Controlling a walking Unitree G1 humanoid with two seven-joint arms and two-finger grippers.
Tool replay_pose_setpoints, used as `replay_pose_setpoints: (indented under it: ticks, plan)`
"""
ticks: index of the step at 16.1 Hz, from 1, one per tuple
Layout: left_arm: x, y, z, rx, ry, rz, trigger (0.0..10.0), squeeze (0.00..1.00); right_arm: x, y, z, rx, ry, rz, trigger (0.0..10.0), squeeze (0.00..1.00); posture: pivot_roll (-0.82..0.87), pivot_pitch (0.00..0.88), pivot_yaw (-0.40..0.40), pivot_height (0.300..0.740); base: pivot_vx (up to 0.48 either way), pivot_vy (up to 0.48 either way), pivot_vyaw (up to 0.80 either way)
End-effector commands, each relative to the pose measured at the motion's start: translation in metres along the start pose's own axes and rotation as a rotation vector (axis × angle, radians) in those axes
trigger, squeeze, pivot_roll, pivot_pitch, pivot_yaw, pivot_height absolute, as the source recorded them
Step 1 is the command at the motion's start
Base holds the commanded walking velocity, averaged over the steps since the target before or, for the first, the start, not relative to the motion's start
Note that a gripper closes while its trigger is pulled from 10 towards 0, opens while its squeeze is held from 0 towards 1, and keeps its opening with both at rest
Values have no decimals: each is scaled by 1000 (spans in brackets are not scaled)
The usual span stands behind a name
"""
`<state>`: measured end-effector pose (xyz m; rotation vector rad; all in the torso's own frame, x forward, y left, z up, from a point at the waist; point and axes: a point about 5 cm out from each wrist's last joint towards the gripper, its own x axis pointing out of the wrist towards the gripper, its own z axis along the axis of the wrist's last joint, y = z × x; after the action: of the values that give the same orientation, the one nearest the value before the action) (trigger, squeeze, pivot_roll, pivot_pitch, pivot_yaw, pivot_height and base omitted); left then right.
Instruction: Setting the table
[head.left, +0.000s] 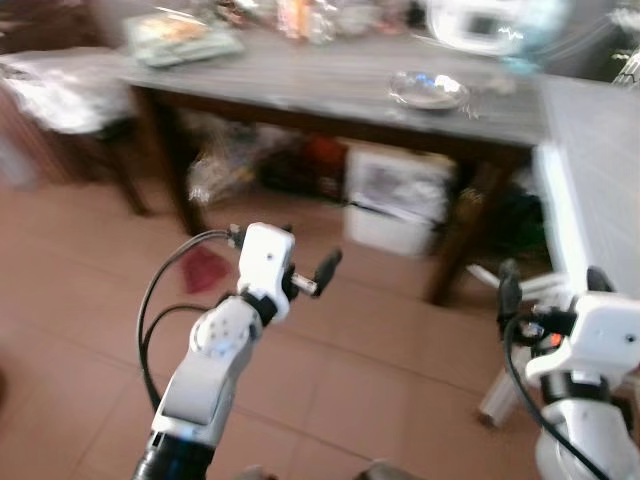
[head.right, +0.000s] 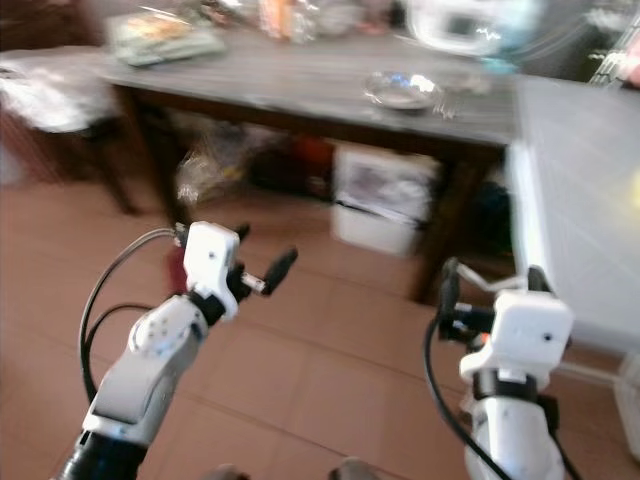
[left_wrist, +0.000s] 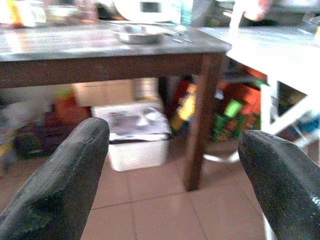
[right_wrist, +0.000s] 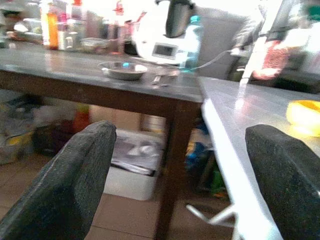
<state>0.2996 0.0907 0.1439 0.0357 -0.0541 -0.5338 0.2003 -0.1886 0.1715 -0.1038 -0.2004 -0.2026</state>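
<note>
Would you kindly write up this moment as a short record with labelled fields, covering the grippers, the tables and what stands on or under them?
left gripper: open, empty, raised over the tiled floor, facing the dark table
right gripper: open, empty, raised near the white table
dark table: ahead of the robot
metal dish: on the dark table, near its right end
white appliance: at the back of the dark table, behind the dish
white box: on the floor under the dark table
white table: right of the dark table
yellow thing: on the white table; blurred
</note>
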Motion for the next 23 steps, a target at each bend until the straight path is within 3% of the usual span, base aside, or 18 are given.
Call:
replay_pose_setpoints:
  ticks: [1, 4, 9, 23]
  plan:
    - [1, 0, 2, 4, -19, -13, 10000, 0, 1, -2, 0, -7, -1, 0, 10000, 0, -11, 128, -3, 714, 0, 0, -788]
    - [4, -3, 3, -14, -30, -23, 10000, 0, 2, -2, 0, -10, -2, 10, 10000, 0, -12, 123, -9, 714, 0, 0, -681]
    - [4, -6, 2, -19, -40, -35, 10000, 0, 2, -1, 1, -14, -9, 16, 10000, 0, -16, 119, -12, 714, 0, 0, 0]
    - [7, -8, -1, -22, -28, -38, 10000, 0, 2, -4, 1, -33, -9, 13, 10000, 0, -24, 119, -8, 714, 0, -324, 0]
